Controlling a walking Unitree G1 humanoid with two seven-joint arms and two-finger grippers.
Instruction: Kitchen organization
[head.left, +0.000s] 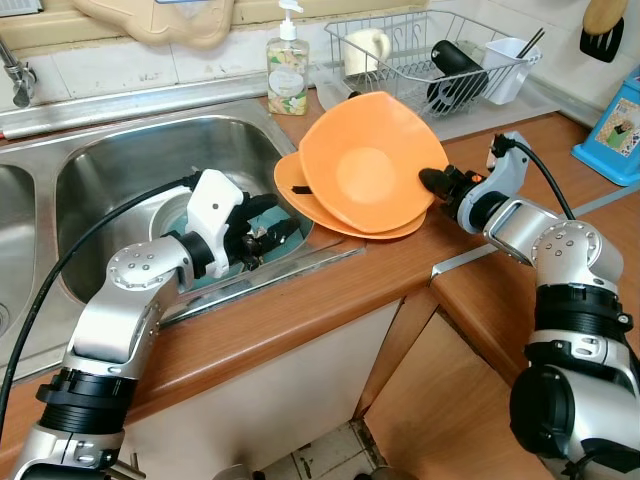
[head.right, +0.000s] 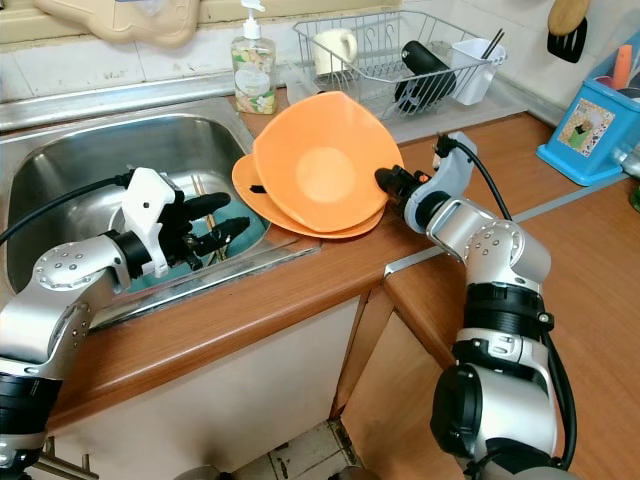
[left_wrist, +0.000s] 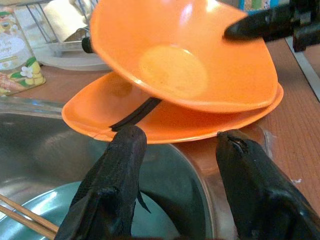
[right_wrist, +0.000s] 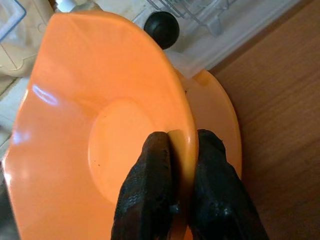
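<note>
An orange plate (head.left: 365, 165) is tilted up over a second orange plate (head.left: 300, 195) that lies on the wooden counter beside the sink. My right gripper (head.left: 432, 182) is shut on the upper plate's right rim (right_wrist: 187, 145), one finger on each face. My left gripper (head.left: 278, 222) is open over the sink's right edge, its fingertips (left_wrist: 127, 145) just short of the lower plate (left_wrist: 165, 127). Below it in the sink lies a teal dish (left_wrist: 35, 220) with wooden chopsticks (left_wrist: 20, 212) on it.
A steel sink (head.left: 120, 170) takes up the left. Behind the plates stand a soap bottle (head.left: 287, 70) and a wire dish rack (head.left: 420, 60) with a mug, a black bottle and a white cup. A blue box (head.left: 615, 135) stands at the far right.
</note>
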